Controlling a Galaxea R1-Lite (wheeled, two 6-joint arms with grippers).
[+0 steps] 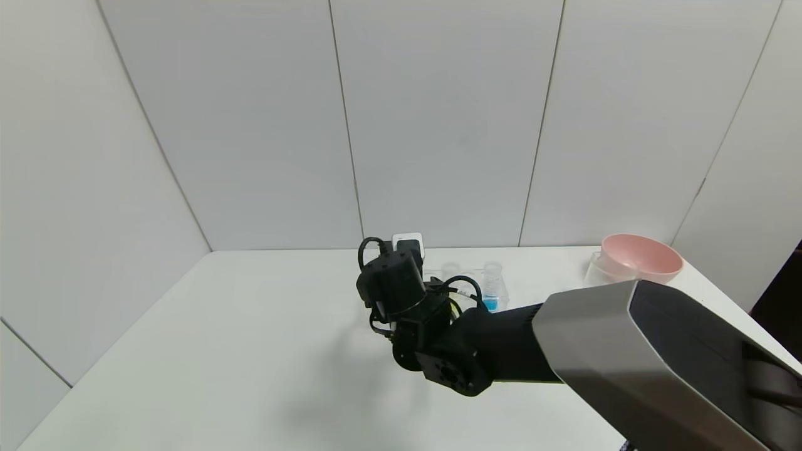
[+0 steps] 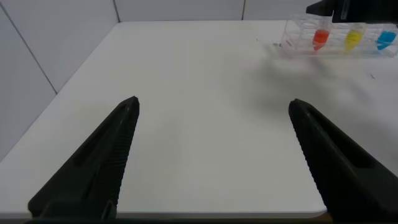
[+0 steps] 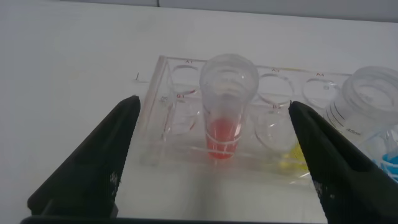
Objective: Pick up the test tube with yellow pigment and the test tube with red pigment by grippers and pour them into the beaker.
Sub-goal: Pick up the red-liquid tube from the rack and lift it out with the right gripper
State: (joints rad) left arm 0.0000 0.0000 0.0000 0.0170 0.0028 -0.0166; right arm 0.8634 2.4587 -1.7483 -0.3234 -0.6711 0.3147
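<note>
White panels back a pale bench [image 1: 250, 351] where a clear rack [image 3: 168, 134] holds three tubes: red [image 3: 225, 118], yellow [image 2: 354, 38], blue [image 2: 386, 38]. Each stands upright. The right tool [image 3: 214, 158] hangs spread wide just before the red tube, which sits dead ahead between its jaws; this arm is far nearer. The left tool [image 2: 214, 155], also spread and empty, is well apart. One beaker [image 1: 603, 270] waits beside one pink bowl [image 1: 645, 255].
</note>
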